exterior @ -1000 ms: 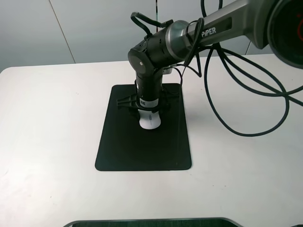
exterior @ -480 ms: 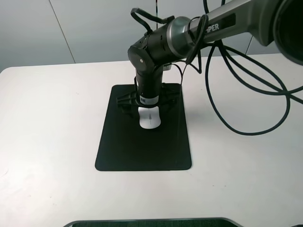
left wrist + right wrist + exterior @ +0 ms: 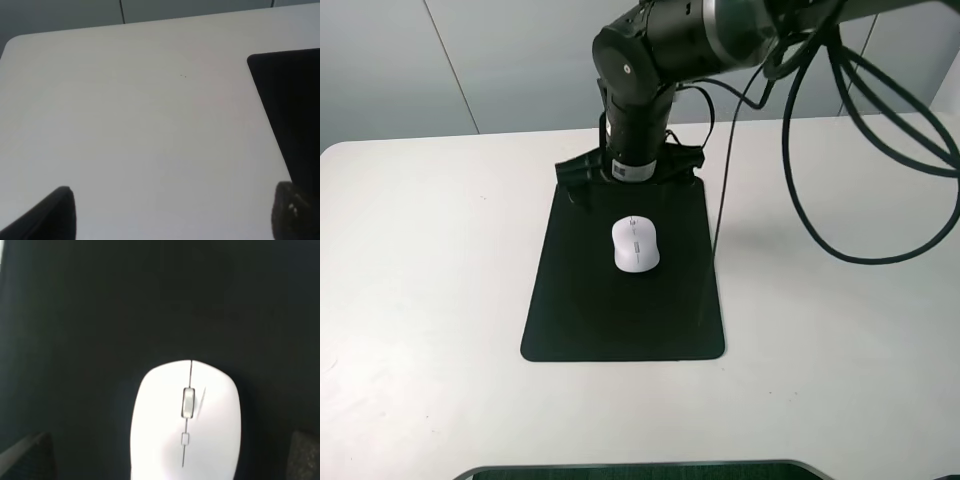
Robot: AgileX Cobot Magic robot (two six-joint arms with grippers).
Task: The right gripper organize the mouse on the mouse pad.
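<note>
The white mouse (image 3: pixel 635 244) lies flat on the black mouse pad (image 3: pixel 620 320), a little beyond its middle, scroll wheel toward the far edge. My right gripper (image 3: pixel 632 178) hangs above the pad's far edge, apart from the mouse, jaws spread wide and empty. In the right wrist view the mouse (image 3: pixel 186 422) sits on the pad (image 3: pixel 100 315) between the two fingertips (image 3: pixel 25 457), untouched. My left gripper (image 3: pixel 172 215) is open over bare table, with a corner of the pad (image 3: pixel 295 110) beside it. It is out of the exterior view.
The white table (image 3: pixel 420 300) surrounds the pad on all sides. Black cables (image 3: pixel 880 200) loop down over the table to the right of the pad. A dark edge (image 3: pixel 640 470) runs along the near side of the table.
My right gripper has let go of the mouse and risen back toward the pad's far edge. The mouse stays on the pad, now fully uncovered.
</note>
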